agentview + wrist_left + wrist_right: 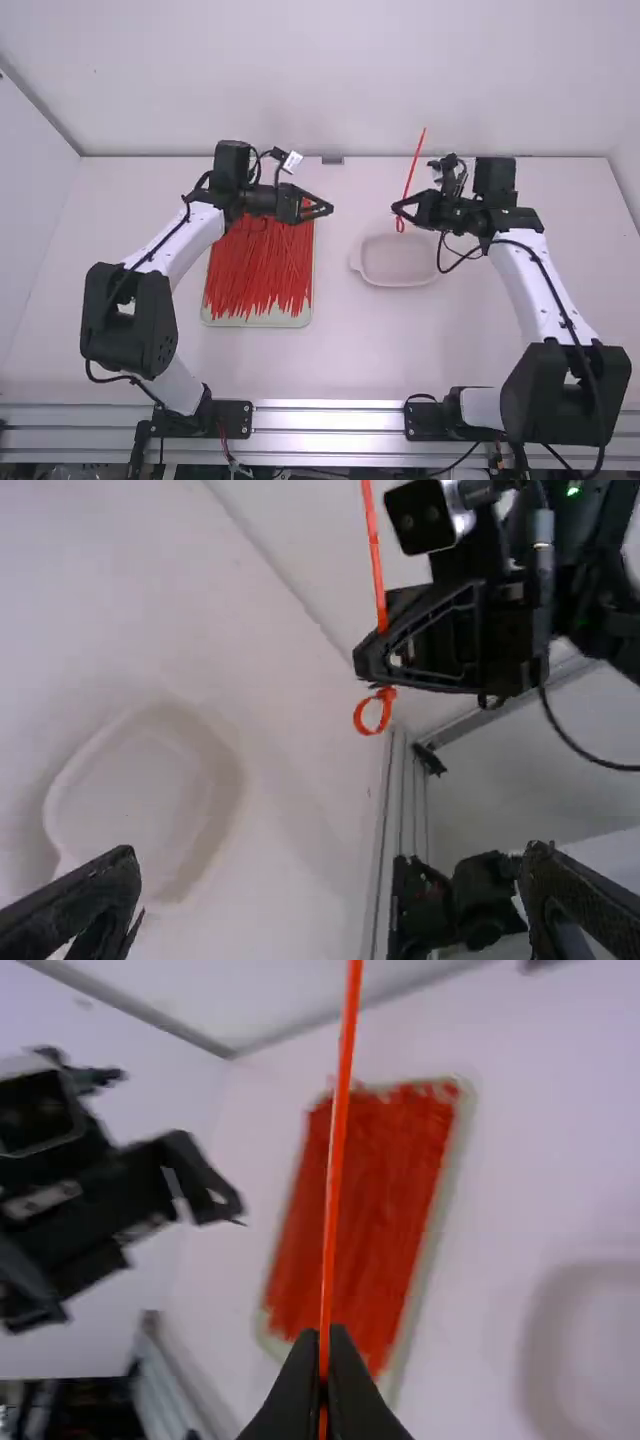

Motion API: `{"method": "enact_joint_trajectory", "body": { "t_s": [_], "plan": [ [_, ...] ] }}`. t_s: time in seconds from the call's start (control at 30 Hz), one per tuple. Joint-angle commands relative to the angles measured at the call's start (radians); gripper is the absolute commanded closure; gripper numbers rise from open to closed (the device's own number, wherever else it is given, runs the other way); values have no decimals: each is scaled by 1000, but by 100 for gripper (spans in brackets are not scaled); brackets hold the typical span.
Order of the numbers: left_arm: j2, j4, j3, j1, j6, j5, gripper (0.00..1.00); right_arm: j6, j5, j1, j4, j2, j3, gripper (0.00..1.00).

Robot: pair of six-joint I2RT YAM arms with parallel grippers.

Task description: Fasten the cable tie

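The right gripper (399, 211) is pinched tight on one red cable tie (412, 170); its fingertips meet around the strap with no gap between them. The tie's long tail rises straight up from the fingers, and below them it closes into a small loop (372, 715) that hangs free, touching nothing. This gripper and its tie sit right of the table's (480, 330) middle, by the far rim of a white bowl (358, 262); the bowl's plain white floor is in full sight.

Well apart to the left lies a flat, pale tray (255, 322), long side running away from the camera; it is packed with loose red cable ties (258, 270) laid roughly lengthwise and covering nearly all of its floor.

The left gripper (318, 208) is at the tray's far end, pointing across toward the right gripper; its jaws stand wide apart — one finger at each bottom corner of its wrist view — and grip nothing.
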Motion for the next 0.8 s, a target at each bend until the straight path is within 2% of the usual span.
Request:
{"method": "enact_joint_trajectory", "body": {
  "t_s": [0.0, 0.17, 0.23, 0.37, 0.53, 0.77],
  "plan": [
    [-5, -85, 22, 23, 196, -56, 1, -132, 242, 36, -24, -11, -6, 100],
    [-5, -225, 22, 22, 270, -126, 1, -84, 403, 90, 75, -11, -137, 100],
    [-5, -247, 22, 22, 279, -137, 1, -27, 444, 104, 197, -9, -238, 100],
    [-5, -238, 22, 22, 273, -135, 1, 47, 451, 102, 383, 36, -361, 100],
    [-5, -234, 22, 22, 275, -135, 1, 64, 472, 102, 493, 143, -403, 100],
    [-5, -240, 22, 22, 271, -134, 1, 60, 472, 103, 536, 296, -368, 100]
  ]
}}
